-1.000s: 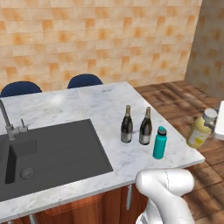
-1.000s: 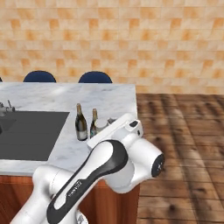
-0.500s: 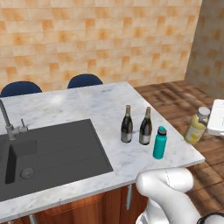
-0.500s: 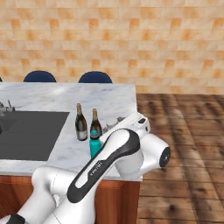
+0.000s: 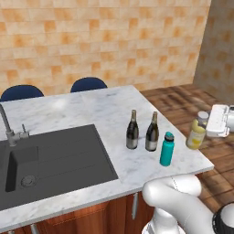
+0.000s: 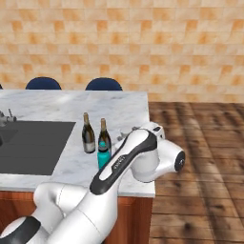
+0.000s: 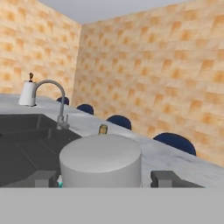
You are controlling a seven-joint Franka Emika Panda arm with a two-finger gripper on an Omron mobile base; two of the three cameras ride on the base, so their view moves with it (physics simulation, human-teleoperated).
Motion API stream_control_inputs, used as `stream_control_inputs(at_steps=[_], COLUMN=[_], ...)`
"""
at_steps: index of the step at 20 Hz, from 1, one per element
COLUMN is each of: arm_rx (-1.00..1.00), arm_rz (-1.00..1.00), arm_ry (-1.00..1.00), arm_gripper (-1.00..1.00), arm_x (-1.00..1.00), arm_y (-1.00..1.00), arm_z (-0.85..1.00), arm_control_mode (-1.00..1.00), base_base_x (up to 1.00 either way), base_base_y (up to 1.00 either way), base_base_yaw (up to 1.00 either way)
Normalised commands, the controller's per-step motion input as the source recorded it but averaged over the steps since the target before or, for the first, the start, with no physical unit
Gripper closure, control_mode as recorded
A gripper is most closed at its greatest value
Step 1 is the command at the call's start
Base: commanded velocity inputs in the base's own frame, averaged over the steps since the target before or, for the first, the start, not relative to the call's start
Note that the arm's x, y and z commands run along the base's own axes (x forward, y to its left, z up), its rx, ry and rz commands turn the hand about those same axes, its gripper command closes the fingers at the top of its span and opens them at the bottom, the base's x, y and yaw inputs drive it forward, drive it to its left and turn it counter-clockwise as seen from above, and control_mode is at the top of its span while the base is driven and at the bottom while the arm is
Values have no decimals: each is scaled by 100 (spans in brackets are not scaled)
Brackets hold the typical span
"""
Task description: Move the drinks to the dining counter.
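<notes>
My gripper (image 5: 206, 124) reaches in from the right and is shut on the yellow drink (image 5: 197, 133), just below its white cap (image 7: 101, 158). The yellow bottle hangs upright at the right edge of the dining counter (image 5: 87, 112). In the hand view the fingertips (image 7: 169, 178) flank the cap on both sides. Two dark wine bottles (image 5: 132, 131) (image 5: 152, 133) and a teal bottle (image 5: 167, 149) stand upright on the marble just left of it. In the right base view the arm hides the yellow bottle; the teal bottle (image 6: 103, 154) and both wine bottles (image 6: 88, 134) (image 6: 105, 137) show.
An inset black sink (image 5: 55, 160) with a thin metal tap (image 5: 7, 126) takes the counter's left half. Blue chairs (image 5: 88, 84) stand behind the counter against the tiled wall. A paper towel roll (image 7: 27, 93) stands at the far end. Wooden floor (image 6: 200, 143) lies to the right.
The gripper has carried the yellow bottle leftward, from out over the floor to the counter's right edge. The other bottles have stayed put.
</notes>
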Motion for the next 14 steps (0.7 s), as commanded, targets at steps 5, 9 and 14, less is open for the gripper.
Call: stream_control_inputs(at_steps=[5,9,14], arm_rx=[4,4,4], arm_rz=[0,0,0], arm_ry=[7,1,0], arm_gripper=[100,100,100], arm_x=[42,49,47], arm_y=[0,0,0], arm_z=[-30,-25,-21], arm_control_mode=[-100,-100,-100], base_base_x=[0,0,0], base_base_y=[0,0,0], base_base_yaw=[0,0,0])
